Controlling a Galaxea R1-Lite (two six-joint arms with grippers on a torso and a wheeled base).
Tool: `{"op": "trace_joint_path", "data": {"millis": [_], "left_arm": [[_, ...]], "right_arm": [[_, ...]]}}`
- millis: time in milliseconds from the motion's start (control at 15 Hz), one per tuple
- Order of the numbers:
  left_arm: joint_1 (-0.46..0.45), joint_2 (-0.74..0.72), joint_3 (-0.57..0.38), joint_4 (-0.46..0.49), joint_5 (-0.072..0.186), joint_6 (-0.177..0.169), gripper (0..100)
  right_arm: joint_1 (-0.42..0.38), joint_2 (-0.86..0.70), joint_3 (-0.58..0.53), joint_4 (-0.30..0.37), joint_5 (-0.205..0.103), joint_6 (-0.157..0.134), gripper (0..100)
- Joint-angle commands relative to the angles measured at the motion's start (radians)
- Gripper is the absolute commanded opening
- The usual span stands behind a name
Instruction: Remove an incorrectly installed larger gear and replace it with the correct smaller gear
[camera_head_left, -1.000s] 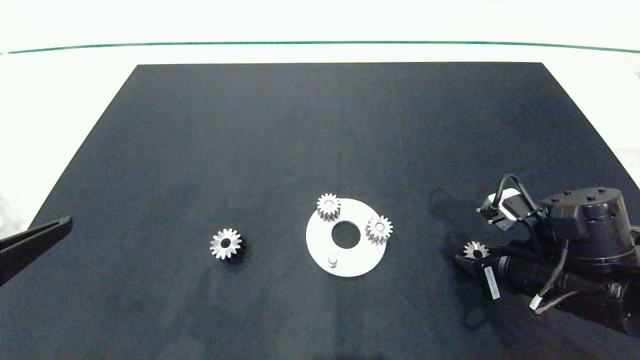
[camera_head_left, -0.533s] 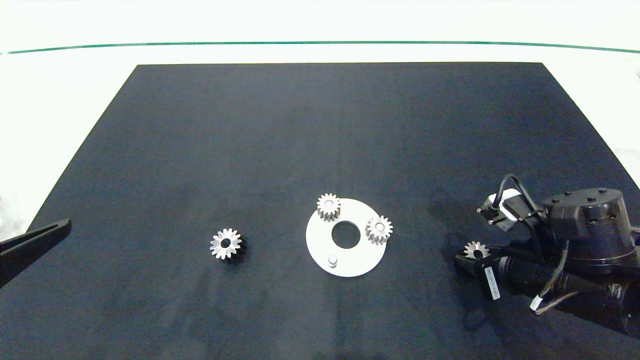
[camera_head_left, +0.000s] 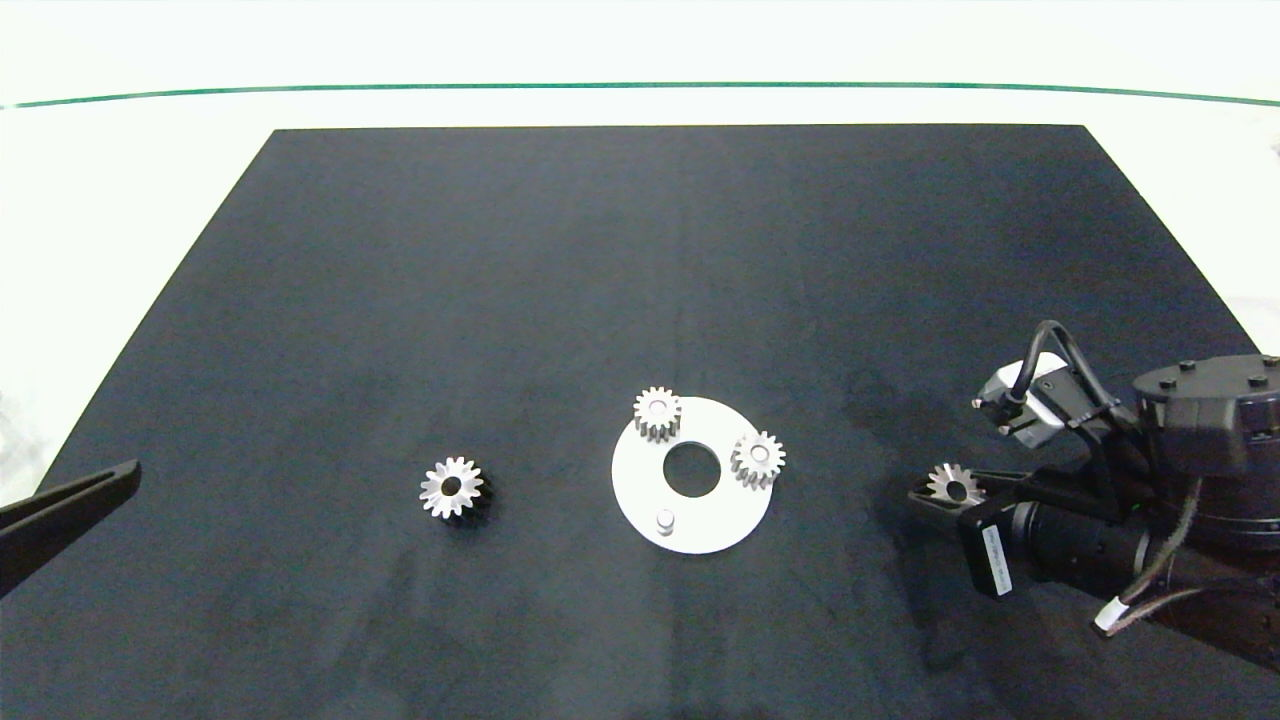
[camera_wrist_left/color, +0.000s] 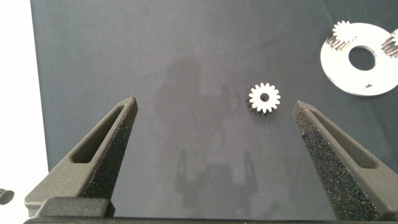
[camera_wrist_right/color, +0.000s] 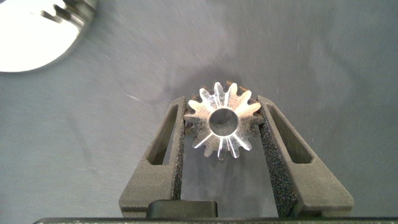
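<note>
From above, four silver gears are in sight: two stand on pegs on the white round plate, one at its far edge and one at its right edge; the larger gear lies flat and alone on the black mat to the plate's left, well apart from it; and the smaller gear sits between the fingers of the right gripper, out to the plate's right. The plate also carries one bare peg at its near edge and one round centre hole. The mat's far half is open, and clear strips of mat lie between plate and each loose gear. The left gripper shows only as a dark finger at the mat's left edge (near the white table beyond it). In the left wrist view, that gripper's two fingers stand wide apart with nothing between them, above bare mat; the larger gear lies ahead, and the plate shows partly at the frame's corner. In the right wrist view, the right gripper is closed on the smaller gear, its foam pads pressed against the teeth on both sides, bore facing the camera; a slice of the plate is visible well apart from it.
</note>
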Motion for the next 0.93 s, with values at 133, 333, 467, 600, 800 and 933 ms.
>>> {"op": "trace_joint_path", "data": {"millis": [133, 333, 467, 600, 800, 933], "left_arm": [[-0.001, -0.011, 0.005, 0.0, 0.0, -0.017, 100], [0.0, -0.034, 0.005, 0.0, 0.001, -0.025, 100], [0.0, -0.05, 0.005, 0.0, 0.003, -0.025, 100], [0.0, -0.055, 0.005, 0.0, 0.003, -0.025, 100], [0.0, -0.061, 0.004, -0.001, 0.003, -0.025, 100], [0.0, -0.077, 0.005, 0.0, 0.003, -0.025, 100]], "right_arm": [[0.118, -0.027, -0.146, 0.121, -0.029, -0.013, 25], [0.18, 0.035, -0.29, 0.236, -0.029, -0.016, 25], [0.218, 0.09, -0.346, 0.241, -0.031, -0.017, 25], [0.253, 0.127, -0.37, 0.244, -0.032, -0.017, 25], [0.325, 0.205, -0.402, 0.247, -0.05, -0.023, 25], [0.359, 0.245, -0.431, 0.262, -0.05, -0.022, 25]]}}
